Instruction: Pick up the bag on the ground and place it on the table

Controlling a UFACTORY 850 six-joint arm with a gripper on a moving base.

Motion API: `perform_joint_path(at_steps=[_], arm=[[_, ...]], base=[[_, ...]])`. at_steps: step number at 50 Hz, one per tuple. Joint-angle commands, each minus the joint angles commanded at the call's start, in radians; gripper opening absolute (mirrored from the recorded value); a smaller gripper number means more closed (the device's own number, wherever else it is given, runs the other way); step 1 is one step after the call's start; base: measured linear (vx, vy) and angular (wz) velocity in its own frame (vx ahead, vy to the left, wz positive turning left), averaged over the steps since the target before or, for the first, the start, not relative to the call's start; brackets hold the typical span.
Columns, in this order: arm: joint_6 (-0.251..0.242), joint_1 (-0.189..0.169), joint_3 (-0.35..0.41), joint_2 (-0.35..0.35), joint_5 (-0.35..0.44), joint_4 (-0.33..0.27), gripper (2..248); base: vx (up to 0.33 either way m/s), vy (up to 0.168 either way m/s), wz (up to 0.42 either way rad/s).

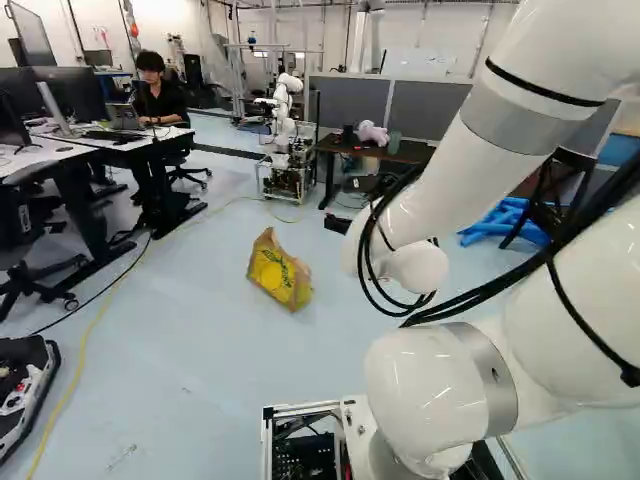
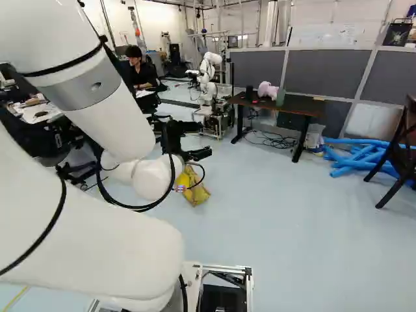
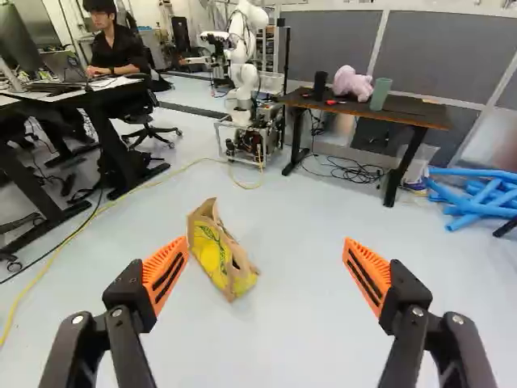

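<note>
My gripper (image 2: 202,140) is held out ahead of the arm in the right base view, above the floor. In the wrist view the gripper (image 3: 266,250) stands wide open with nothing between its orange pads. A brown paper bag with a yellow face (image 3: 212,252) lies tilted on the floor ahead, nearer the finger beside the yellow cable; the left base view shows the same bag (image 1: 279,272) whole. Farther off, against the grey partitions, is the dark brown table (image 3: 408,111). It carries a pink plush toy (image 3: 353,83), a green cup (image 3: 380,94) and a black cup (image 3: 320,85).
Another robot (image 3: 244,65) stands on a wheeled frame beside the table. Desks (image 1: 130,145) with chairs line one side, and a yellow cable (image 3: 105,212) runs over the floor. Blue tubes (image 2: 364,156) and a dark folding chair (image 2: 398,146) are beyond the table's other end.
</note>
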Motion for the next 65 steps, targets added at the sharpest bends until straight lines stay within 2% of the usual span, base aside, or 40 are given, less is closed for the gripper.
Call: perform_joint_path(at_steps=[26,65], arm=[[0.000,0.000,0.000,0.000,0.000,0.000,247],[0.000,0.000,0.000,0.000,0.000,0.000,247]], base=[[0.150,0.041,0.185],[0.186,0.006,0.008]])
